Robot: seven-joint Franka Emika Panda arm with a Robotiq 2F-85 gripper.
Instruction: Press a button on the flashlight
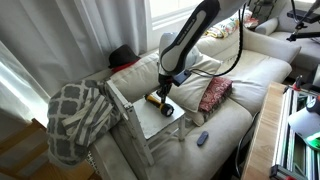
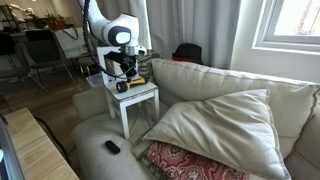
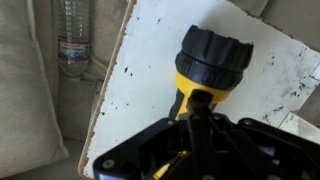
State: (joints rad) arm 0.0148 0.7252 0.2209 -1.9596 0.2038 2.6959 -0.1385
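We find the flashlight point(image 3: 208, 68) lying on a scuffed white chair point(image 3: 272, 58) at a beige sofa point(image 1: 250, 76) beneath a window point(image 2: 295, 25). The gripper point(image 3: 200, 108) has its fingers drawn together, tips at the yellow body.

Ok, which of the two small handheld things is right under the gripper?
The yellow flashlight with the black head, on the white chair beneath the gripper; the dark remote lies apart on the sofa seat.

The speckled white chair point(image 3: 150, 60) carries the flashlight point(image 3: 210, 62) lying on its side.
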